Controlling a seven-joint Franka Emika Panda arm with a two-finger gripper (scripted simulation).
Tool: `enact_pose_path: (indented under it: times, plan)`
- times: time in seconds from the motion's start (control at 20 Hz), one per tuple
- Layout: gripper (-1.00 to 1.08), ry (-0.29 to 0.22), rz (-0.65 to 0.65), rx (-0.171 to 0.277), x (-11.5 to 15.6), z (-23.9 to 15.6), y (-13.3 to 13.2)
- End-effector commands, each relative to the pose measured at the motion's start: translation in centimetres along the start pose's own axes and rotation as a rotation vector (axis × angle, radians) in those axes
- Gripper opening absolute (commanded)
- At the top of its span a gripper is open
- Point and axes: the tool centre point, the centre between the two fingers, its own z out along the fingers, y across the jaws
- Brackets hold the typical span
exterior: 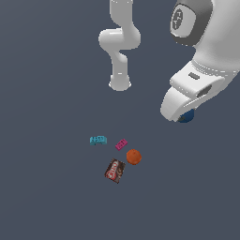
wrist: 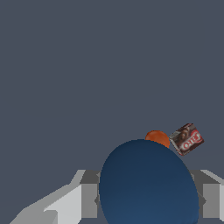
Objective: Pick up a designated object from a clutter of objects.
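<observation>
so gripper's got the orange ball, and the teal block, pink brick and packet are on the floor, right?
Wrong ball. The gripper holds the dark blue ball, as the wrist view shows. The orange ball lies on the floor with the teal block, pink brick and packet.

White arm (exterior: 119,44), grey joint cap
</observation>
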Motion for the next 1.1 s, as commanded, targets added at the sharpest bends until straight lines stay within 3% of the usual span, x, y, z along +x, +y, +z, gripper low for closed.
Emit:
enact_pose_path:
  times: [0.0,0.55,1.05]
  plan:
    - [-1.00,0.000,0.000,-0.001,0.8,-1.4,0.6]
    - [-1.00,0.000,0.001,-0.002,3.7,-6.2,2.8]
    - [-1.00,0.000,0.001,-0.003,5.0,-8.1,3.6]
